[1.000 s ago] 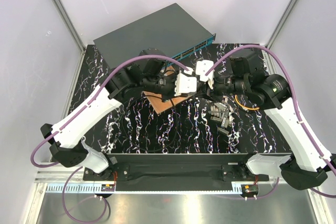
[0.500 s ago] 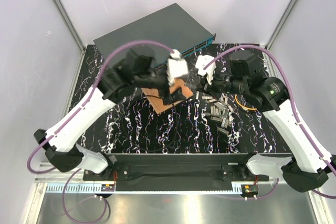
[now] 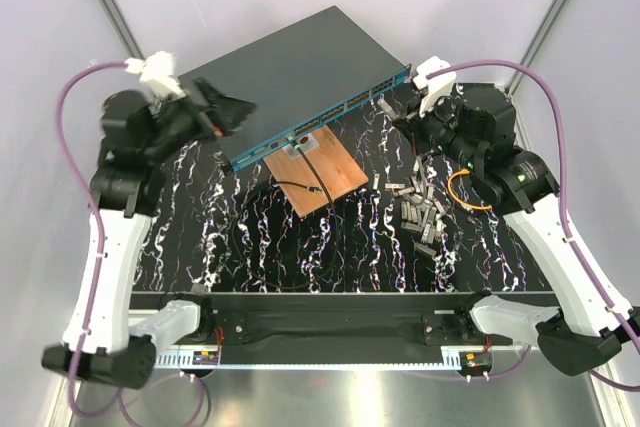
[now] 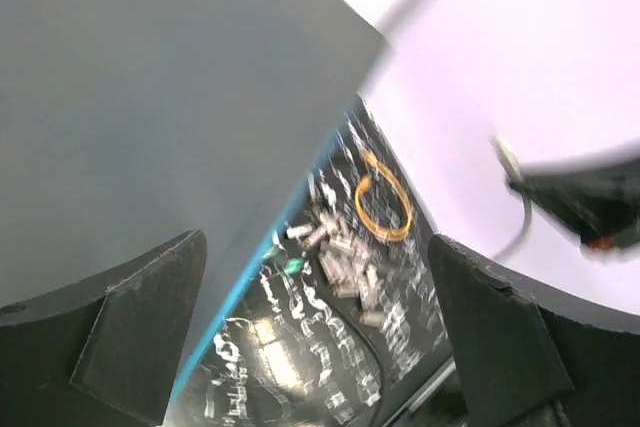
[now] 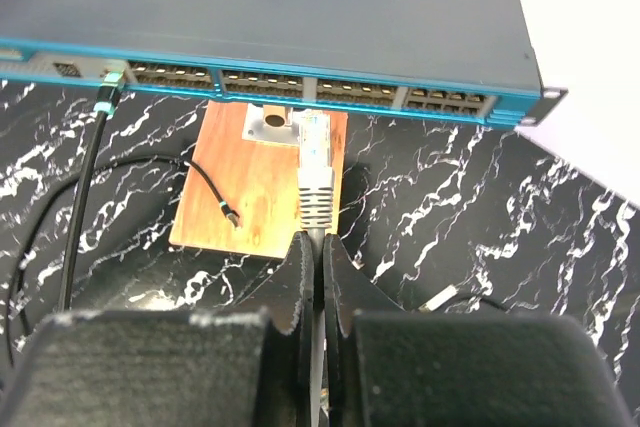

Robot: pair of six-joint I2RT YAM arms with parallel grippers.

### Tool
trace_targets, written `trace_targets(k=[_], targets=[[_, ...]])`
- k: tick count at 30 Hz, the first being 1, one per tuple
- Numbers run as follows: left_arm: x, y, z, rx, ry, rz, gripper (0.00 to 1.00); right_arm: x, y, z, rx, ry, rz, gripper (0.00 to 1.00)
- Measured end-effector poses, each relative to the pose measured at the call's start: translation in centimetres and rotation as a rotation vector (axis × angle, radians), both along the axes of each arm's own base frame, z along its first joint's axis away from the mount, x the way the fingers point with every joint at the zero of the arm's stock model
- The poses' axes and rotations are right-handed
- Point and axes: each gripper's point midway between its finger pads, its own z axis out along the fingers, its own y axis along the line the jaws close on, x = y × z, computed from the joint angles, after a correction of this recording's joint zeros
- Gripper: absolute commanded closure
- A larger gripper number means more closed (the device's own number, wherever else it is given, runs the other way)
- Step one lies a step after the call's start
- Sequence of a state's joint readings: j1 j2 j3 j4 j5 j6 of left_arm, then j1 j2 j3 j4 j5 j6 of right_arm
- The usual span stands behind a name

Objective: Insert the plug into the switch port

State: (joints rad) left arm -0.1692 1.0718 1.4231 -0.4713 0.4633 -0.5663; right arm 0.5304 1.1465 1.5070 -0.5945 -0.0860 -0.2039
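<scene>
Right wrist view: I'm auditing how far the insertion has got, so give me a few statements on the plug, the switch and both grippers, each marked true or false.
The plug is seated in a port of the switch. False: its tip lies short of the port row, above the wooden board.
The right gripper has its jaws shut on the plug's tail. True.
The left gripper holds a connector. False: its jaws stand open and empty.
A black cable enters the switch front near its left end. True.

No text or label can be read anywhere
</scene>
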Motion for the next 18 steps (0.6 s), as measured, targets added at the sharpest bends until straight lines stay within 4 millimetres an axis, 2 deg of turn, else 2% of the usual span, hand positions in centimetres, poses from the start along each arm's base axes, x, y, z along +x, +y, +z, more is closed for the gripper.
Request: trace_targets(k=[4,5,7,10,13,18], targets=[[1.1,5.4,-2.8,-0.179,0.138,0.167,0.01,0.9,-0.6,-0.6,0.027,0.035,-0.051,1.0],[1.3,6.0,-3.6,-0.217,0.154,0.171,0.01,1.2,-0.9,-1.1,0.028,0.046,-0.064,1.0],[1.9,7.6,-6.8,-0.31,0.246,0.199,0.01,1.7,-1.4,-2.3,0.021,0.065,-0.084,1.0],[2.5,8.8,-10.8,-0.392,0.381,0.224,0.01,2.2,-1.9,-4.3,-0.001,0.102,-0.099,1.0],[2.6,9.2,-11.6,-0.419,0.398,0.226,0.01,2.6,-2.5,-5.4,-0.011,0.124,-0.105,1.0],[3.5,9.3,-10.0,-0.454,0.313,0.199,0.01,3.2,-3.2,-6.3,-0.019,0.129,-0.097,1.0]])
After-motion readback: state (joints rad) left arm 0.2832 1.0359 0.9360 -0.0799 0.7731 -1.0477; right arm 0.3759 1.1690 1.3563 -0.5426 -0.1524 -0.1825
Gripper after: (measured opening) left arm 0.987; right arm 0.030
